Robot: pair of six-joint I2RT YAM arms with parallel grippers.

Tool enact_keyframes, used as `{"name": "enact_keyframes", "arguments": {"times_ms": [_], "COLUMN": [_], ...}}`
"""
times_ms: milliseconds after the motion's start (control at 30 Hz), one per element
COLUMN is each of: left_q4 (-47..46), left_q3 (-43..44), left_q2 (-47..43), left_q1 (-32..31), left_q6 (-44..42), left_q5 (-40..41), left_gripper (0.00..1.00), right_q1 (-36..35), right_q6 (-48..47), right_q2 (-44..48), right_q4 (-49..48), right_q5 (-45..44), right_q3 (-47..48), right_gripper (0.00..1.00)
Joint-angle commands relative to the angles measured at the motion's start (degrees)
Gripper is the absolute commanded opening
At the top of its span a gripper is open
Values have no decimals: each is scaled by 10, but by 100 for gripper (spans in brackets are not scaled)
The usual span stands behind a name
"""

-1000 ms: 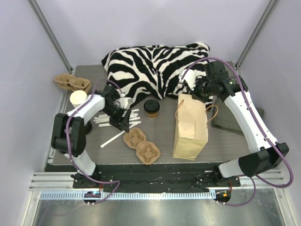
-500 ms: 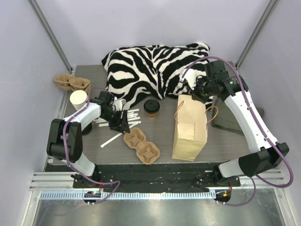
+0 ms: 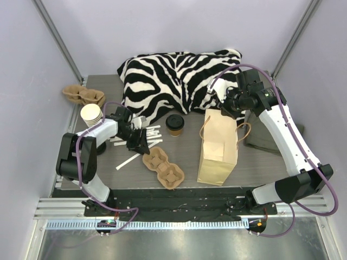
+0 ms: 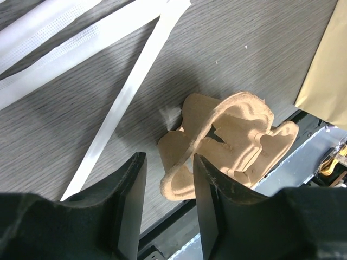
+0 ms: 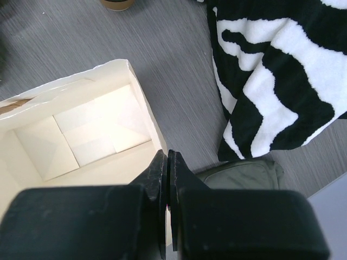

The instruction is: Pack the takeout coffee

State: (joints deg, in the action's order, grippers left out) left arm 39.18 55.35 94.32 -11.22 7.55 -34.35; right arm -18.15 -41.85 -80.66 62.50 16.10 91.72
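The takeout coffee (image 3: pixel 175 124), a brown cup with a black lid, stands on the table in front of the zebra cloth; its base shows at the top of the right wrist view (image 5: pixel 116 4). My right gripper (image 3: pixel 227 108) (image 5: pixel 167 154) is shut on the top rim of the open paper bag (image 3: pixel 219 149) (image 5: pixel 81 130), which stands upright to the right of the cup. My left gripper (image 3: pixel 142 145) (image 4: pixel 168 160) is open and empty, hovering just above the near end of a pulp cup carrier (image 3: pixel 163 168) (image 4: pixel 233 141), left of the coffee.
Wrapped straws (image 3: pixel 152 132) (image 4: pixel 124 92) lie by the left gripper. A stack of lidless cups (image 3: pixel 90 114) and a second carrier (image 3: pixel 82 95) sit at far left. A zebra cloth (image 3: pixel 173 76) fills the back. A green pouch (image 3: pixel 260 141) (image 5: pixel 238 173) lies right of the bag.
The left arm has lowered slightly, its gripper staying by the carrier and straws. The bag has shifted slightly left in the right gripper's hold.
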Motion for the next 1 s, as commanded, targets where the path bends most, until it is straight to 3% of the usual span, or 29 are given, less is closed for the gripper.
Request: {"name": "enact_keyframes", "arguments": {"times_ms": [0,267,467,533,567,667,767,967], "left_q4": [-18,-11,17,26,30,38,45,57], "left_q3": [1,12,31,36,36,38,36,43], "left_q2": [16,4,-32,-43,-46,-52,-53,-44], "left_q1": [2,1,2,1,1,0,-3,-5], "left_q6": [4,-9,-42,-53,-55,-65,-72,-90], "left_q5": [-16,-10,14,24,27,37,43,54], "left_gripper": [40,13,1,0,0,0,0,0], "right_q1": [0,0,0,0,0,2,2,5], "right_q6": [19,30,39,37,38,38,31,55], "right_q2": [3,2,2,-7,-10,-11,-8,21], "right_q4": [6,3,3,14,18,33,56,87], "right_q5": [3,1,7,5,4,3,-13,-24], "right_q3": [20,24,14,21,26,43,69,137], "right_gripper": [1,1,2,20,41,64,77,86]}}
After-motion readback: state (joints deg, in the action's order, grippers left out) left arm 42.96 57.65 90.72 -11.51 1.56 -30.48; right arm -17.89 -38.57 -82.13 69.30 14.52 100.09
